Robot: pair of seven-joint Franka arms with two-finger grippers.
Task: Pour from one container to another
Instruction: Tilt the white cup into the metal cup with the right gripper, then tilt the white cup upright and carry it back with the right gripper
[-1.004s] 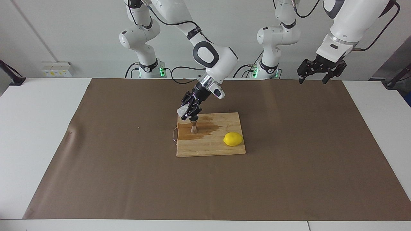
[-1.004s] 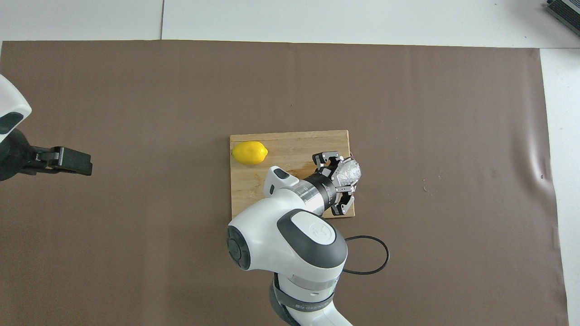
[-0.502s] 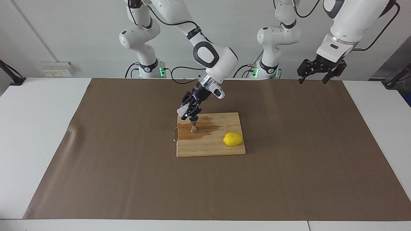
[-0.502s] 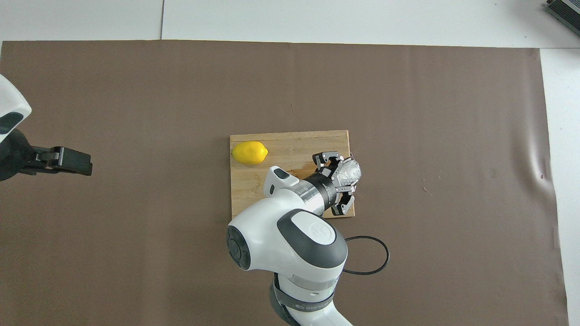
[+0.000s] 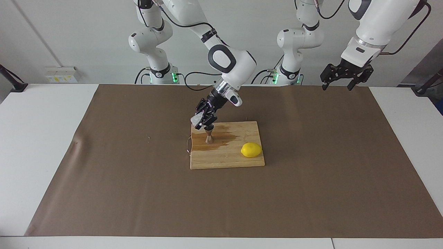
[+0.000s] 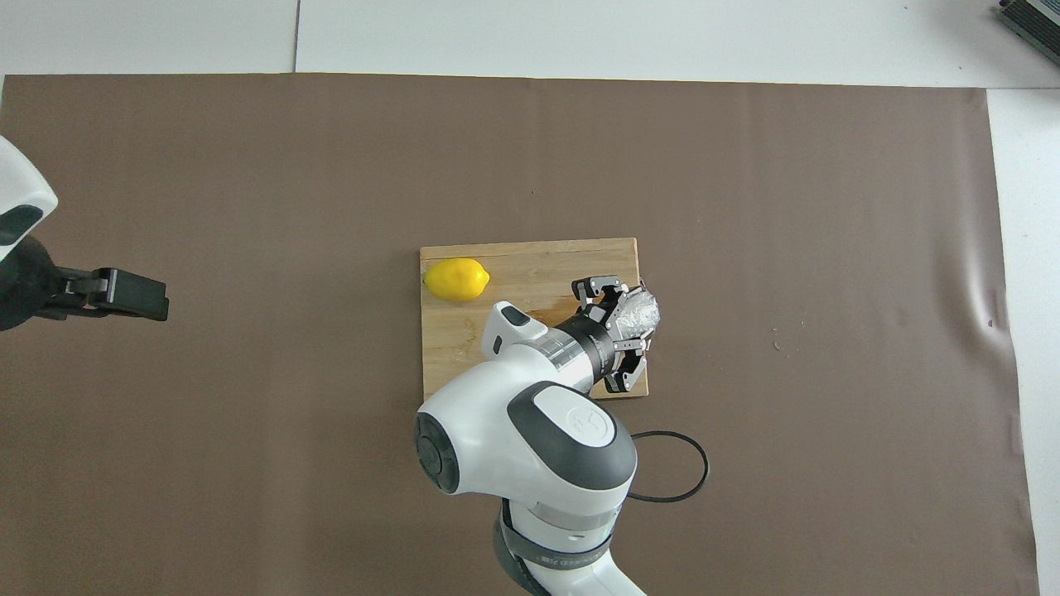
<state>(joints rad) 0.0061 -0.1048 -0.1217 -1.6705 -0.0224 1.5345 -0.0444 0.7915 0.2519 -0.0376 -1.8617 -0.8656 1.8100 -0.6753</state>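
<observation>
**Right gripper tips glass cup over the jigger on the cutting board**

A brown paper sheet [image 5: 311, 180] covers most of the white table [image 5: 38, 145]. At its middle lies a wooden cutting board [image 5: 228, 160], with a dark wet stain [image 5: 225, 137] spread across the part nearer to the robots.

The right arm reaches down over the board's corner toward the right arm's end of the table. Its right gripper [image 5: 204, 121] is clamped on the textured glass cup [image 5: 196, 119], which is raised in the air and tilted over the steel jigger [image 5: 209, 135]. The jigger stands upright on the board inside the stain, just under the gripper; in the overhead view the arm hides it, while the cup [image 6: 638, 312] shows past the board's edge.

The left arm waits raised over the paper's edge at its own end of the table; the left gripper [image 5: 341, 86] has its jaws spread wide, holding nothing.

A yellow lemon [image 5: 251, 150] lies on the board toward the left arm's end, well apart from the jigger.
</observation>
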